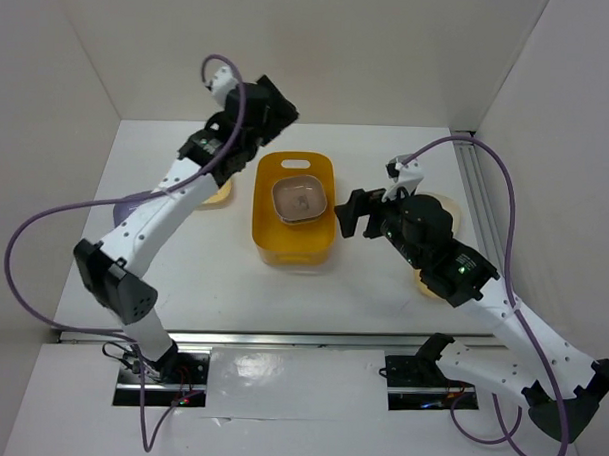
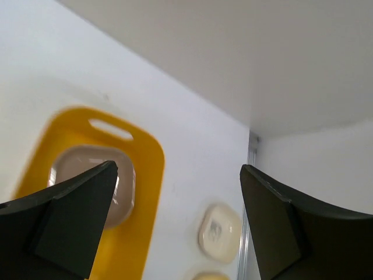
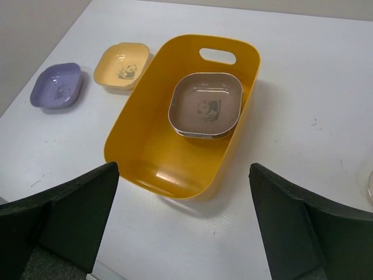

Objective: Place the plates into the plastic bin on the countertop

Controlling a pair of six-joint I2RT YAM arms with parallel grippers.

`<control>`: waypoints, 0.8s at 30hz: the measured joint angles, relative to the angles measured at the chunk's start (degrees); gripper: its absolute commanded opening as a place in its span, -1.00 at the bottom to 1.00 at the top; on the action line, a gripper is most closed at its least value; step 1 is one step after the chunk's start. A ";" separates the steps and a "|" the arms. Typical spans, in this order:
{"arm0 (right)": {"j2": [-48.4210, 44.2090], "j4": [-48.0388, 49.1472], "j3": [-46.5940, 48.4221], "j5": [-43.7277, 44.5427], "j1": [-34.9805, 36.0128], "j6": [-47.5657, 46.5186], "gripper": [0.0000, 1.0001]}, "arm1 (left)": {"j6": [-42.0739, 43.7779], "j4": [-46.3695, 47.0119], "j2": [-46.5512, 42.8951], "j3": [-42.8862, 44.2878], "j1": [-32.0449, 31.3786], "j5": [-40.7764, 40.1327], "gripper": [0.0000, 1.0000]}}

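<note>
Both our left gripper (image 2: 178,181) and right gripper (image 3: 183,170) gape empty, stacked plates (image 3: 205,105) sit at the far end of the plastic bin (image 3: 145,149), and the purple plate (image 3: 56,86) and yellow plate (image 3: 122,65) between it and the left edge of the countertop (image 3: 326,87) may skid if we pinch their shallow rims off-centre.

The left arm (image 1: 155,208) rises from its base, folds at the elbow and stretches toward the far side. The left end effector (image 1: 272,105) sits high at the wrist, its fingers (image 2: 70,216) spread wide. From above it seems tilted downward, though the tips are hard to make out. The right arm (image 1: 502,315) leans in low, and the right end effector (image 1: 347,214) points left, equally wide apart.
</note>
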 measured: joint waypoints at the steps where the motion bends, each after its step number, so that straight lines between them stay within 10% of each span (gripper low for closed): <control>1: 0.00 0.04 -0.02 -0.35 -0.04 0.00 1.00 | 0.46 -0.33 -1.92 0.00 1.38 -1.53 1.00; 13: 4.59 5.99 -5.99 -10.32 -0.55 -1.01 1.00 | 7.06 -11.21 7.30 0.15 33.77 0.92 1.00; 24: 8.83 10.88 -10.40 -15.67 -1.22 -1.14 1.00 | 24.44 -8.22 18.56 1.53 39.85 13.35 0.93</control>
